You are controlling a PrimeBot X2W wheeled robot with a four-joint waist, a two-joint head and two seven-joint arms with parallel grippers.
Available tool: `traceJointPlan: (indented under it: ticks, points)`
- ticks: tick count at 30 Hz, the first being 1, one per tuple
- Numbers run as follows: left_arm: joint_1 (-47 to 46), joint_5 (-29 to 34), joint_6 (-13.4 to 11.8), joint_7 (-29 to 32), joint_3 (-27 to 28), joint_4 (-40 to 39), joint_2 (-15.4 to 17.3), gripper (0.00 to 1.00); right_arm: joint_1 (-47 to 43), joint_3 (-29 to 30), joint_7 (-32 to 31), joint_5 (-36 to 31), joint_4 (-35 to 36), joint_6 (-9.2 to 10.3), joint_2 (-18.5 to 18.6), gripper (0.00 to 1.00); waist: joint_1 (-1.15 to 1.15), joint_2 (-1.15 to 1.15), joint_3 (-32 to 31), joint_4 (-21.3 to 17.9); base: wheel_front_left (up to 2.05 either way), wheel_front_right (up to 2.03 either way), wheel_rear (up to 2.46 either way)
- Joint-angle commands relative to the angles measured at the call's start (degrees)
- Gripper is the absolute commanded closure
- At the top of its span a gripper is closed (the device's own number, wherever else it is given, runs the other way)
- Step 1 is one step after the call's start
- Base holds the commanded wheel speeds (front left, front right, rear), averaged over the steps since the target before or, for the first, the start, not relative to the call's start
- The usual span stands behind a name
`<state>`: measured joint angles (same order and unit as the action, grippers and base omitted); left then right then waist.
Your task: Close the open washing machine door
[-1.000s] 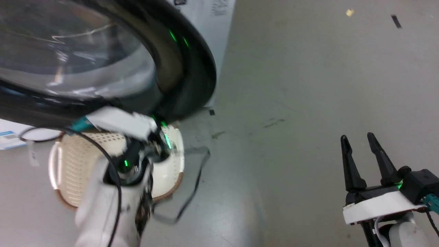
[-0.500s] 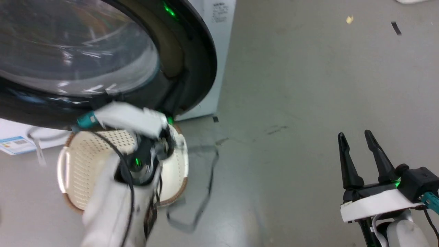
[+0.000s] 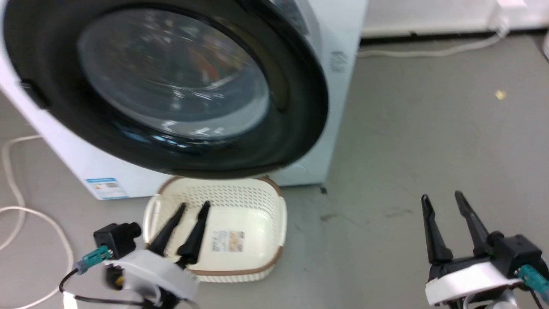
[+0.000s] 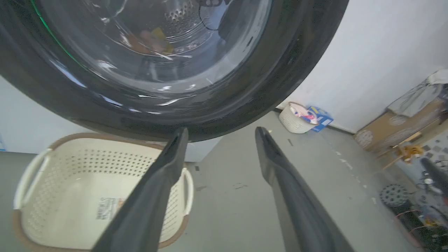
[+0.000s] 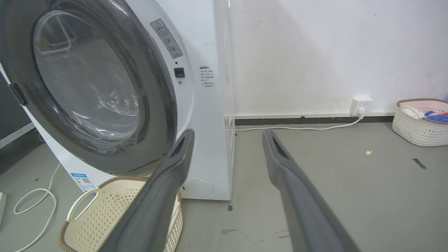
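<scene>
A grey concrete floor (image 3: 407, 128) runs back to a white wall (image 5: 315, 52), and by that wall stands the washing machine (image 5: 206, 115), its washing machine door (image 3: 300, 128) standing ajar at the machine's front, black rim around the glass. Directly before the machine, under the door's lower edge, sits a cream perforated basket (image 3: 223, 189); a white cable (image 3: 5, 167) loops on the floor beside the machine on the robot's left, and a second basket (image 5: 416, 131) stands well off to the machine's other side. The left gripper (image 3: 194, 204) hovers over that cream basket in front of the machine, fingers parted and empty, clear of the door, while the right gripper (image 3: 441, 196) hangs over bare floor off the machine's right corner, fingers likewise spread on nothing.
</scene>
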<state>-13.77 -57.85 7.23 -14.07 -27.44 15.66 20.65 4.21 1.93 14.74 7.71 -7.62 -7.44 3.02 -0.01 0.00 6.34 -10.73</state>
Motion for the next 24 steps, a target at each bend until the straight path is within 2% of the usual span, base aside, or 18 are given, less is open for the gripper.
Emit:
traceJointPlan:
  ticks: [1, 2, 3, 4, 5, 6, 7, 8, 9, 10, 12, 18, 23, 24]
  points:
    - [0.56, 7.65, -0.33, -0.82, 1.89, 1.96, 1.10, 0.00, -1.37, -0.31, 0.26, -0.77, 0.19, -0.05, -0.14, 0.00, 0.01, 0.00, -3.99, 4.30, 0.00, 0.00, 0.00]
    - [0.74, 12.62, -1.52, -0.86, 4.27, 1.33, 0.88, 0.00, -1.66, -0.51, 0.26, -1.02, 0.26, -0.05, -0.14, 0.00, 0.01, 0.00, -4.37, 4.97, 0.00, 0.00, 0.00]
    - [0.74, 12.62, -1.52, -0.86, 4.27, 1.33, 0.88, 0.00, -1.66, -0.51, 0.26, -1.02, 0.26, -0.05, -0.14, 0.00, 0.01, 0.00, -4.37, 4.97, 0.00, 0.00, 0.00]
    - [2.62, 20.69, -3.79, -0.89, 9.46, -1.53, -1.13, 0.00, -2.03, -1.03, 0.26, -1.54, 0.52, -0.05, -0.14, 0.00, 0.01, 0.00, -4.83, 6.01, 0.00, 0.00, 0.00]
    - [2.62, 20.69, -3.79, -0.89, 9.46, -1.53, -1.13, 0.00, -2.03, -1.03, 0.26, -1.54, 0.52, -0.05, -0.14, 0.00, 0.01, 0.00, -4.83, 6.01, 0.00, 0.00, 0.00]
    - [5.34, 26.82, -4.93, -0.90, 14.38, -5.06, -3.74, 0.00, -2.32, -1.60, 0.26, -1.83, 0.75, -0.05, -0.14, 0.00, 0.01, 0.00, -5.10, 6.80, 0.00, 0.00, 0.00]
    - [6.73, 29.82, -5.29, -0.91, 16.22, -6.67, -4.86, 0.00, -2.47, -1.85, 0.26, -1.98, 0.83, -0.05, -0.14, 0.00, 0.01, 0.00, -5.22, 7.14, 0.00, 0.00, 0.00]
    - [6.73, 29.82, -5.29, -0.91, 16.22, -6.67, -4.86, 0.00, -2.47, -1.85, 0.26, -1.98, 0.83, -0.05, -0.14, 0.00, 0.01, 0.00, -5.22, 7.14, 0.00, 0.00, 0.00]
    - [9.25, 34.68, -5.18, -0.91, 18.81, -9.27, -7.18, 0.00, -2.88, -2.12, 0.26, -2.20, 0.95, -0.05, -0.14, 0.00, 0.01, 0.00, -5.42, 7.89, 0.00, 0.00, 0.00]
    - [9.25, 34.68, -5.18, -0.91, 18.81, -9.27, -7.18, 0.00, -2.88, -2.12, 0.26, -2.20, 0.95, -0.05, -0.14, 0.00, 0.01, 0.00, -5.42, 7.89, 0.00, 0.00, 0.00]
    - [11.17, 38.11, -4.25, -0.92, 20.78, -10.96, -9.38, 0.00, -3.35, -2.24, 0.26, -2.26, 1.08, -0.05, -0.14, 0.00, 0.01, 0.00, -5.56, 8.57, 0.00, 0.00, 0.00]
    - [13.80, 48.54, -3.02, -0.92, 22.46, -12.00, -11.82, 0.00, -4.56, -3.23, 0.26, -2.36, 0.42, -0.05, -0.14, 0.00, 0.01, 0.00, -5.43, 9.87, 0.00, 0.00, 0.00]
    - [14.83, 51.84, -3.13, -0.92, 23.64, -12.00, -13.75, 0.00, -4.85, -3.93, 0.26, -1.28, 0.53, -0.05, -0.14, 0.00, 0.01, 0.00, -4.48, 11.10, 0.00, 0.00, 0.00]
    - [14.86, 52.23, -3.07, -0.92, 23.81, -11.96, -14.00, 0.00, -4.50, -4.52, 0.26, -0.80, 1.17, -0.05, -0.14, 0.58, 0.01, 0.00, -4.08, 11.44, 0.00, 0.00, 0.00]
